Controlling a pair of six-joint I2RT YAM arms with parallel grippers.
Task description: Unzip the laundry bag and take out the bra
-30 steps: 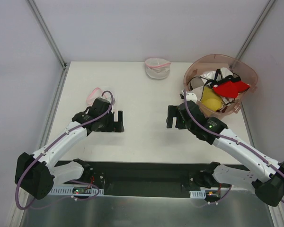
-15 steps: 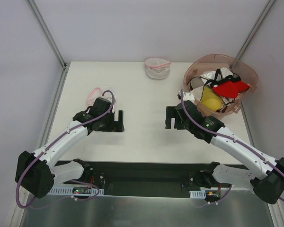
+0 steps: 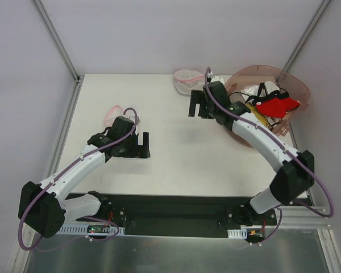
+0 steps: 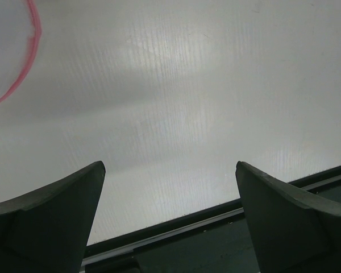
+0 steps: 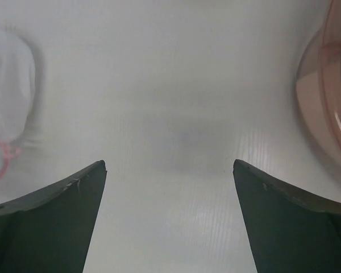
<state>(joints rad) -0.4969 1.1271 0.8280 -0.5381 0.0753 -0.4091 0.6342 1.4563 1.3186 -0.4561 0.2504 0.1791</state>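
Note:
The laundry bag (image 3: 188, 80), a small round white mesh pouch with a pink zipper rim, sits at the back middle of the table. It looks zipped shut and full of something white; the bra does not show as a separate thing. My right gripper (image 3: 196, 108) is open and empty, just in front of the pouch and slightly to its right. In the right wrist view (image 5: 169, 162) the pouch (image 5: 8, 85) is a blur at the left edge. My left gripper (image 3: 141, 146) is open and empty over bare table; its fingers also show in the left wrist view (image 4: 170, 165).
A large pinkish-brown translucent basket (image 3: 284, 77) at the back right holds red, yellow and white black-strapped garments; its wall (image 5: 329, 96) is close to my right gripper. A flat pink-rimmed mesh piece (image 3: 113, 114) lies behind my left gripper, its rim (image 4: 29, 51) showing.
My right arm has swung from the middle of the table back and to the left, up to the pouch, still open. The left arm has not moved.

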